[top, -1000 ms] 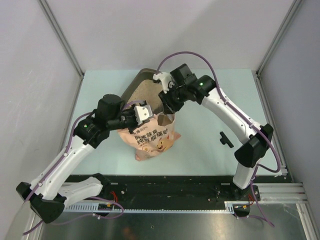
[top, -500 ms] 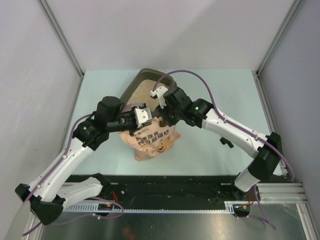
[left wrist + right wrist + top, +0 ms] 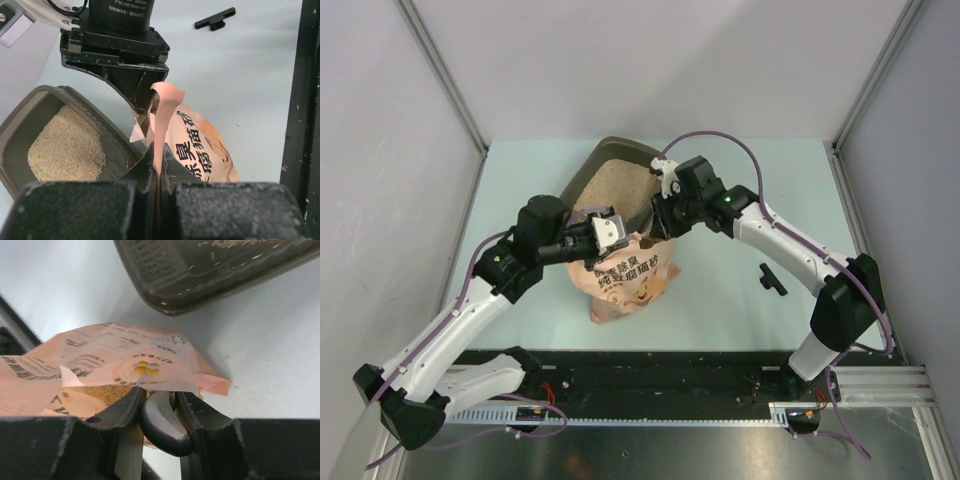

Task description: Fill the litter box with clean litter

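Observation:
The dark grey-brown litter box (image 3: 582, 180) lies at the back centre with pale beige litter (image 3: 620, 185) in it. It also shows in the left wrist view (image 3: 30, 100) with its litter (image 3: 65, 150). A salmon-pink bag (image 3: 630, 282) stands in front of it. My left gripper (image 3: 608, 232) is shut on the bag's upper edge (image 3: 165, 115). My right gripper (image 3: 660, 218) is at the bag's mouth, shut on a dark rounded scoop handle (image 3: 162, 425). The scoop's bowl is hidden inside the bag (image 3: 115, 355), where some litter (image 3: 102, 392) shows.
A small black T-shaped part (image 3: 771, 277) lies on the table right of the bag, also in the left wrist view (image 3: 215, 18). The litter box's corner (image 3: 200, 275) is just behind the bag. Grey walls enclose the table on three sides.
My right arm dipped down toward the bag and turned its wrist. My left gripper kept hold of the bag's edge and barely moved.

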`<state>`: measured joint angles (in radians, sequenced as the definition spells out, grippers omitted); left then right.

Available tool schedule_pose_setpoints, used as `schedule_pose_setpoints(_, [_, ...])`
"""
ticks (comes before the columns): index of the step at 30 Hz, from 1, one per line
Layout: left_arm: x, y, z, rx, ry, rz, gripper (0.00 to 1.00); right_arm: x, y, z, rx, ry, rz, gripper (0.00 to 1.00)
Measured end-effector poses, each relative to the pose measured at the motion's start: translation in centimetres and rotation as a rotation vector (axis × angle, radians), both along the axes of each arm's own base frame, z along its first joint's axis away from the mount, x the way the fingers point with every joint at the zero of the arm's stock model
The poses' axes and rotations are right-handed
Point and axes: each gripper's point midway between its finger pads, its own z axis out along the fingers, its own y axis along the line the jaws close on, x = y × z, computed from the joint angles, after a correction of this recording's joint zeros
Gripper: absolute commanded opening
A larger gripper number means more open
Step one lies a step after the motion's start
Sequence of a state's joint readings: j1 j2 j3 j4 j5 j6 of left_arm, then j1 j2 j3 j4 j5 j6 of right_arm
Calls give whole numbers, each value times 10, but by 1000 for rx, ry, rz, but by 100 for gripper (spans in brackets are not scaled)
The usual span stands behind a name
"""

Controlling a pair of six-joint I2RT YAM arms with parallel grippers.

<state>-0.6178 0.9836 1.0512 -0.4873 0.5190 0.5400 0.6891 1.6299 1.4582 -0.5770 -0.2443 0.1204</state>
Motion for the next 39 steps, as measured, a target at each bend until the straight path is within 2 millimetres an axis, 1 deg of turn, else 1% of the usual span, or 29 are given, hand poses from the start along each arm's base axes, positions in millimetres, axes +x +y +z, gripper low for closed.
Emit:
schedule_pose_setpoints(4, [1, -2, 0, -7, -10, -4, 0, 6, -3, -5, 97, 122, -6, 0])
schedule_pose_setpoints(8, [1, -4, 0, -10, -16, -6, 0, 4, -8, -6, 197, 257, -11, 0])
schedule_pose_setpoints(14, [4, -2, 1, 1, -42, 2, 0, 6, -19, 7, 302, 364, -23, 0])
schedule_pose_setpoints(19, [9, 1, 3, 32, -107, 0, 0, 10, -29, 19, 384, 438, -41, 0])
schedule_pose_setpoints(25, [12, 1, 2, 43, -137, -1, 0, 15, -42, 27, 462, 527, -63, 0])
schedule_pose_setpoints(29, [13, 0, 3, 41, -147, 1, 0, 18, -47, 33, 495, 548, -68, 0])
schedule_pose_setpoints(32, [13, 0, 3, 37, -139, 3, 0, 19, -46, 35, 492, 533, -62, 0])
schedule_pose_setpoints(34, [11, 0, 2, 33, -124, 4, 0, 19, -42, 35, 465, 499, -55, 0])
schedule_pose_setpoints(39, [8, -5, -4, 28, -67, -2, 0, 17, -21, 38, 307, 303, -13, 0])
